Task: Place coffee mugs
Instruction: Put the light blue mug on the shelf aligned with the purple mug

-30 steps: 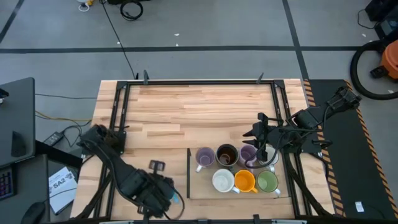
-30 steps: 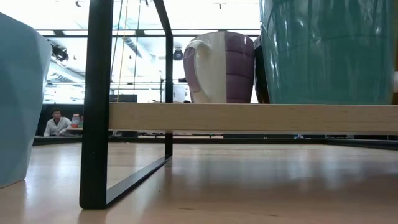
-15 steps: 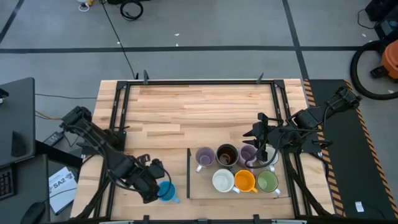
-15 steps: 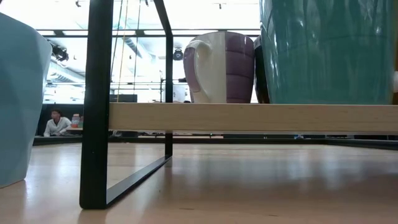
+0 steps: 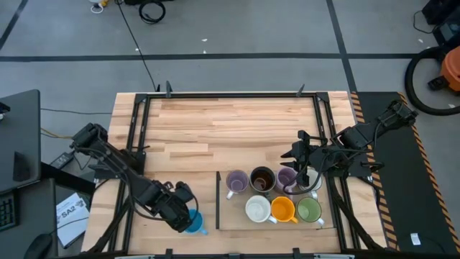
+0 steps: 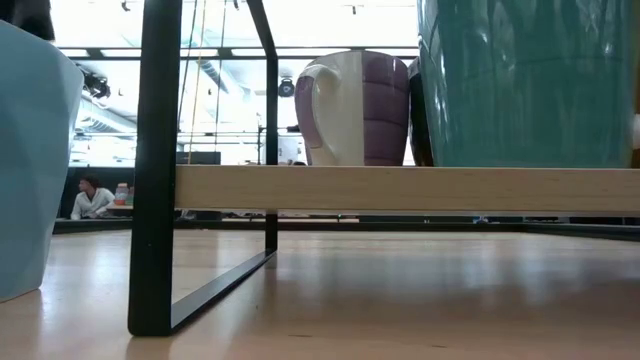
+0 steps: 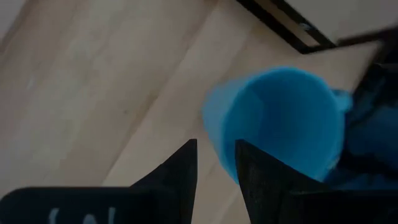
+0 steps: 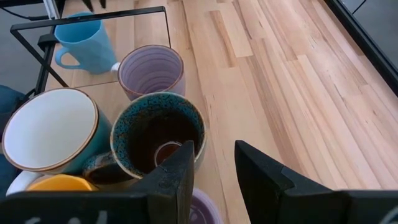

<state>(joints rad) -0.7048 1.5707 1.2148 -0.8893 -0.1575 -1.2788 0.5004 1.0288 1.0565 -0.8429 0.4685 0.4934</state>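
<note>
The bright blue mug [image 5: 194, 221] stands upright on its base on the table near the near edge, left of the raised board [image 5: 224, 216]; it also fills the left of the low view [image 6: 30, 160]. My left gripper [image 7: 216, 152] is open at its rim [image 7: 217, 140], one finger over the inside and one outside the wall. On the board stand a purple mug [image 8: 151, 71], the dark teal brown-lined mug [image 8: 158, 130], a white-lined teal mug [image 8: 50, 127], the orange mug [image 5: 283, 209] and the green mug [image 5: 309, 210]. My right gripper [image 5: 302, 171] hovers open above a second purple mug [image 5: 286, 178]. My left gripper comes at the blue mug's rim [image 7: 214, 134] slanting down from the table's left, its fingers [image 7: 180, 171] on either side of the wall. I cannot tell whether they touch it.
The board [image 6: 400, 190] sits on a black metal frame [image 6: 155, 170] just right of the blue mug. Black rails [image 5: 140, 129] run along the table's sides. Bare wood [image 5: 230, 129] fills the far half. A person [image 6: 90, 198] sits far off in the room.
My left arm has swung its elbow toward the table's far left, and the gripper has turned and come down toward the blue mug, uncovering it. It has then edged on toward the mug, its dark tip now showing at the rim in the low view. The mug has not moved.
</note>
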